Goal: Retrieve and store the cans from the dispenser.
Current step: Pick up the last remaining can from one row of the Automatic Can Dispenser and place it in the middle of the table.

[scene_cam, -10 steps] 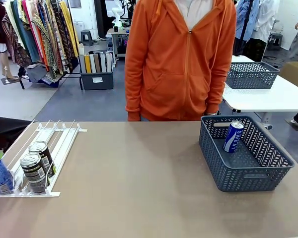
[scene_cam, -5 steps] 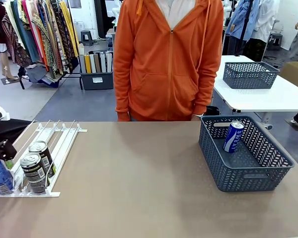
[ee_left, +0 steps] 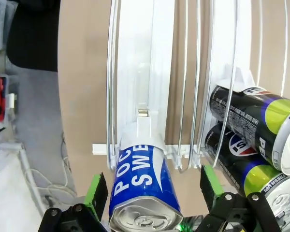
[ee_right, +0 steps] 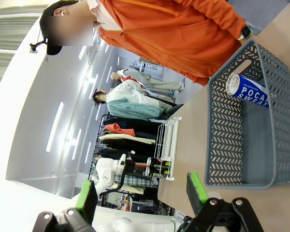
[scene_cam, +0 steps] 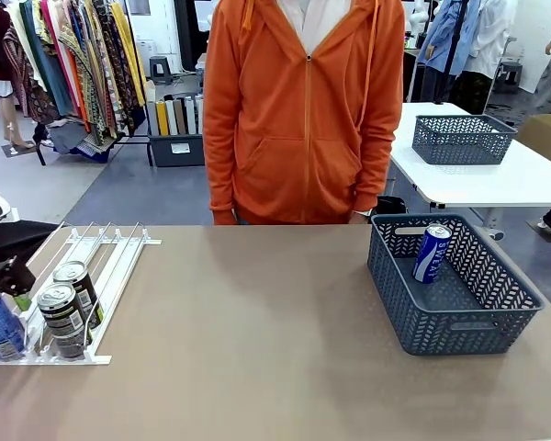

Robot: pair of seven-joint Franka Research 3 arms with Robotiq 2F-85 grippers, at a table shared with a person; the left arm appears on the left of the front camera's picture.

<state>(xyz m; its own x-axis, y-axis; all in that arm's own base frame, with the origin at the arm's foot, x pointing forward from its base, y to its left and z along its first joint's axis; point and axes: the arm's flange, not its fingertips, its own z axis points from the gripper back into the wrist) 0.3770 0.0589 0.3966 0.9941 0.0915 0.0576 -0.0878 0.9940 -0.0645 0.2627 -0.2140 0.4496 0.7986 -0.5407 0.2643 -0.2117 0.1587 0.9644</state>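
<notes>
Your left gripper (ee_left: 152,188) is hanging wide open around a blue can (ee_left: 140,181) with white POCARI SWEAT lettering and a silver top, its green pads (ee_left: 97,191) flanking it without touching. That can is standing at the front end of the white railed dispenser (ee_left: 150,87). Two dark cans (ee_left: 251,108) with yellow-green bands are standing in a lane beside it. Your right gripper (ee_right: 141,193) is gaping open, holding nothing. Across the surface (scene_cam: 257,331), a second blue can (scene_cam: 432,253) is leaning inside the grey basket (scene_cam: 468,335). A person (scene_cam: 303,110) in an orange hoodie is standing at the far side.
</notes>
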